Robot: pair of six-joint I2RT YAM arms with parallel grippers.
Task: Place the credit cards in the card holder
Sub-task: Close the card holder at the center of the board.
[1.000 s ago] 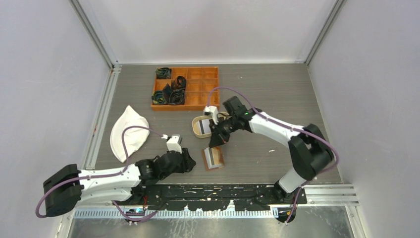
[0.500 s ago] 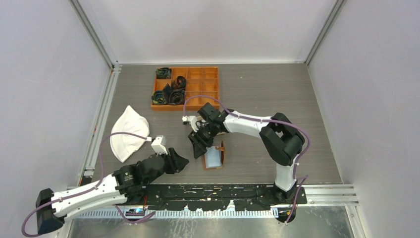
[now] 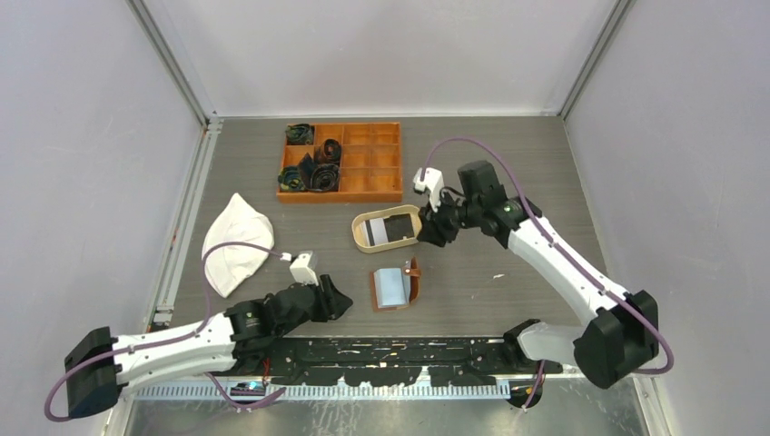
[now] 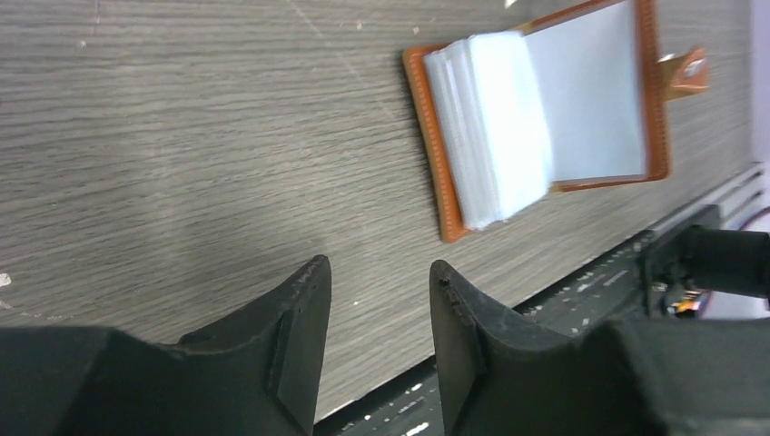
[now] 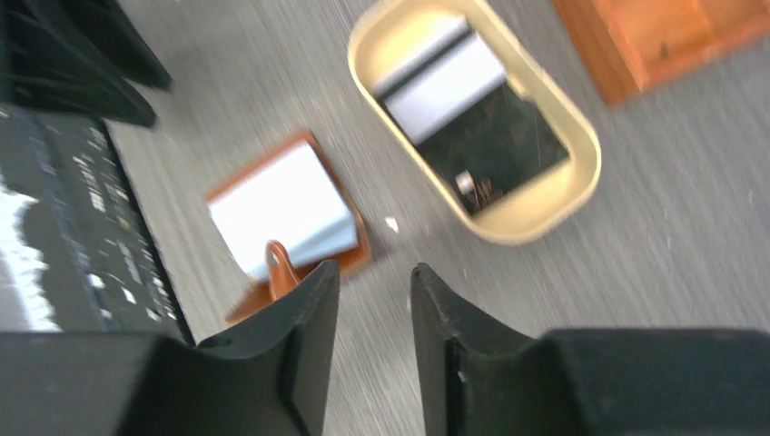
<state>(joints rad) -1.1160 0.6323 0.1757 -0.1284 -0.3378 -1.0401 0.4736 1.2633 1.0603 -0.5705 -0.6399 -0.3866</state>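
The brown card holder (image 3: 408, 292) lies open near the table's front edge, its stack of pockets light blue and its snap tab pointing up. The left wrist view shows the card holder (image 4: 434, 136) ahead of my left gripper (image 4: 377, 272), which is open and empty, low over the table. My left gripper (image 3: 343, 302) sits just left of the holder. A white-grey card (image 5: 445, 77) and a black card (image 5: 495, 145) lie in the beige oval tray (image 5: 581, 173). My right gripper (image 5: 374, 272) is open and empty, and the right gripper (image 3: 427, 229) hangs at the tray's right end.
An orange compartmented box (image 3: 370, 162) with dark coiled items stands at the back. A white cloth-like piece (image 3: 234, 245) lies at the left. The black perforated rail (image 3: 409, 350) runs along the front edge, close to the holder.
My right gripper opened over the card holder and swung back up to the right end of the tray. The left arm shifted slightly beside the holder.
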